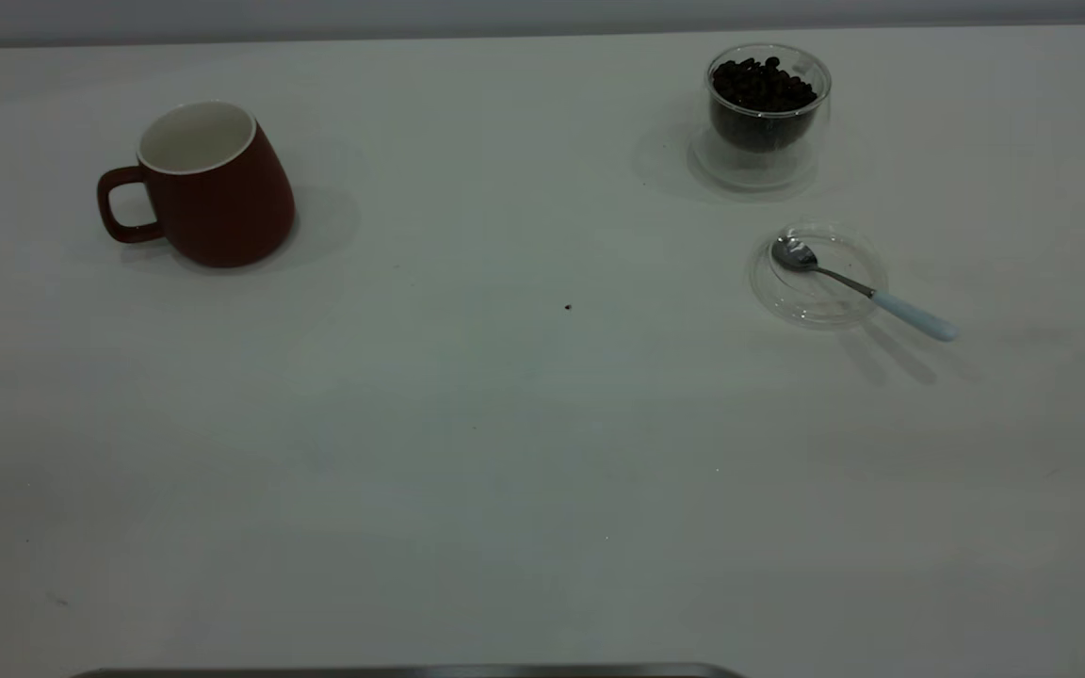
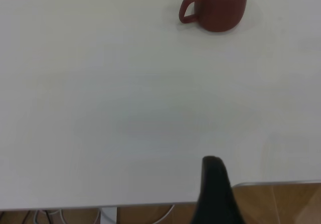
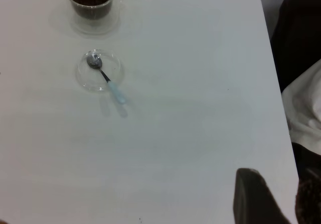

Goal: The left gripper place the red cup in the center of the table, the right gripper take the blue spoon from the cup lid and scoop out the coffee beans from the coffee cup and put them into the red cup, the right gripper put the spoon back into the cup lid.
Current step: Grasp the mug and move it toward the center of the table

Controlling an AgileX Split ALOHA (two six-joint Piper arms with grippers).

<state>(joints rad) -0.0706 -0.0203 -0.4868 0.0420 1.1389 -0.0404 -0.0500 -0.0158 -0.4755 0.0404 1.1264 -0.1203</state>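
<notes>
The red cup (image 1: 213, 188) stands upright at the table's (image 1: 505, 424) far left with its handle to the left; it also shows in the left wrist view (image 2: 218, 5). The coffee cup (image 1: 767, 118) holds the coffee beans (image 1: 762, 85) at the far right. In front of it lies the cup lid (image 1: 816, 275), with the blue spoon (image 1: 867, 290) resting bowl-down in it and its handle sticking out over the rim. The right wrist view shows the coffee cup (image 3: 93, 5), the lid (image 3: 98, 72) and the spoon (image 3: 108, 81). My left gripper (image 2: 214, 191) and right gripper (image 3: 252, 196) hang back at the table's near edge, far from everything.
A small dark speck (image 1: 568, 306) lies near the table's middle. The table's right edge (image 3: 273, 78) shows in the right wrist view, with a dark chair (image 3: 298, 33) and white cloth (image 3: 306, 108) beyond it. A wooden floor (image 2: 281, 204) lies below the near edge.
</notes>
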